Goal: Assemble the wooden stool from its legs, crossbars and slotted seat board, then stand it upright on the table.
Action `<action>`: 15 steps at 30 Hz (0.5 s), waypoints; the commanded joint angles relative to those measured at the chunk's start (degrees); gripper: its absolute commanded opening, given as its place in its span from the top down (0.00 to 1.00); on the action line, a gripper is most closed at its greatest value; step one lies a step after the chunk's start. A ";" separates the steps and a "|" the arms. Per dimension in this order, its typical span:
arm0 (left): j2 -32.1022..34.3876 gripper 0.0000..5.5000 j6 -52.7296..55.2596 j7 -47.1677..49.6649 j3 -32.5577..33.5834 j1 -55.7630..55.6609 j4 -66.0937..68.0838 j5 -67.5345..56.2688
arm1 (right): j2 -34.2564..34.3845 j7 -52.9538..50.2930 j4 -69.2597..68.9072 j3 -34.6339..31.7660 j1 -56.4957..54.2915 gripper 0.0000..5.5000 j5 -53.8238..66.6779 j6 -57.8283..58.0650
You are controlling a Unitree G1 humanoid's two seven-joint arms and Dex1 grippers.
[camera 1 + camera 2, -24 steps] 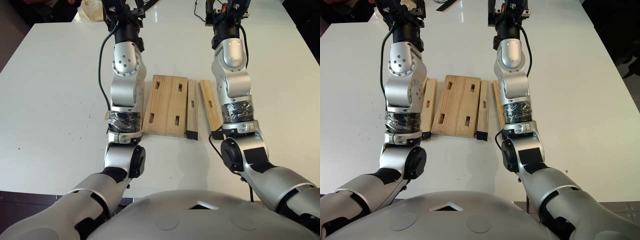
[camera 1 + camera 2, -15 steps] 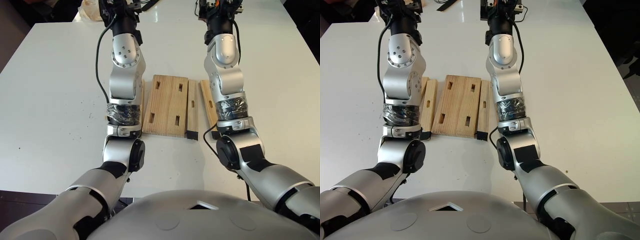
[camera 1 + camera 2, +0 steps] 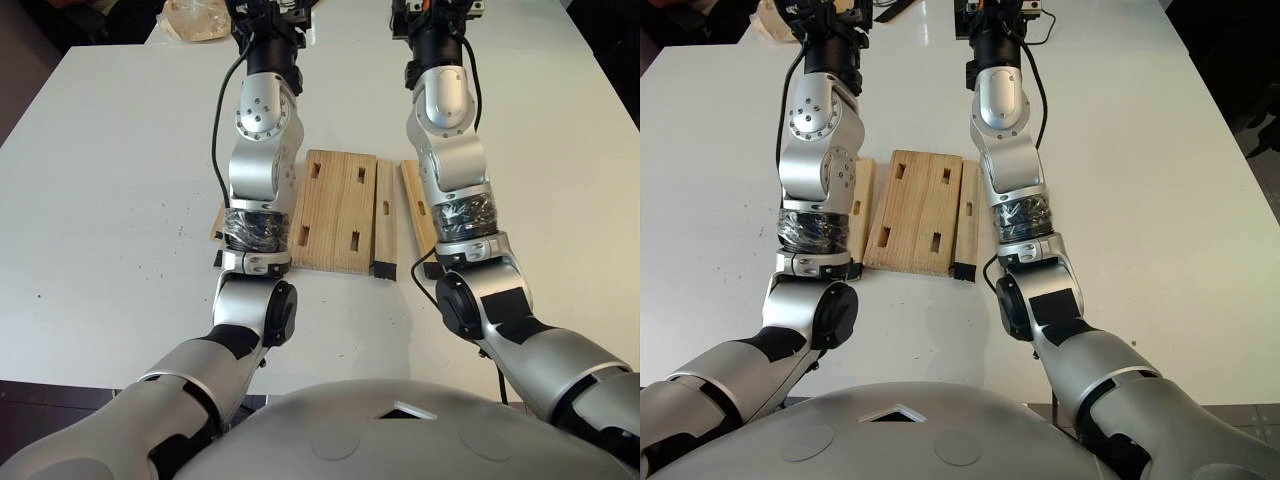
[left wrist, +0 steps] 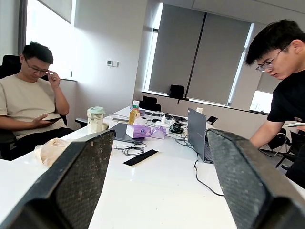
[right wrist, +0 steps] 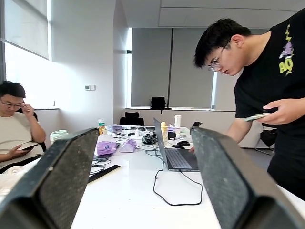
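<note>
The slotted seat board lies flat in the middle of the white table. One wooden leg lies along its right edge, and another leg is partly under my right forearm. On the board's left side a further leg lies half hidden by my left forearm. Both arms stretch out over these parts toward the far side of the table. My left gripper is open and holds nothing. My right gripper is also open and holds nothing.
A crumpled bag sits at the far left of the table. Farther back are a laptop, cables, a black strap and bottles. A person stands at the far right edge, another sits far left.
My left arm has swung to the right, closer to the seat board. My right arm has shifted slightly left. The wooden parts have not moved.
</note>
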 commanded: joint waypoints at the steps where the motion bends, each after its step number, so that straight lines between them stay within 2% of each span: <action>1: 0.96 0.36 -1.29 -1.14 -1.43 1.48 -0.62 1.27 | 0.49 -0.99 -0.02 -1.95 0.73 0.36 1.23 2.87; 6: 0.27 0.36 1.64 2.02 -0.18 1.35 2.13 1.11 | 1.11 0.17 -0.68 -0.61 0.89 0.36 0.61 4.36; 12: -0.01 0.36 5.12 1.39 -3.21 3.52 -0.90 2.79 | 2.27 0.36 -3.57 0.52 4.24 0.36 0.13 6.24; 15: -0.81 0.36 9.62 4.68 -0.36 3.12 0.11 1.55 | 2.30 1.30 -3.50 0.05 4.11 0.36 1.37 7.04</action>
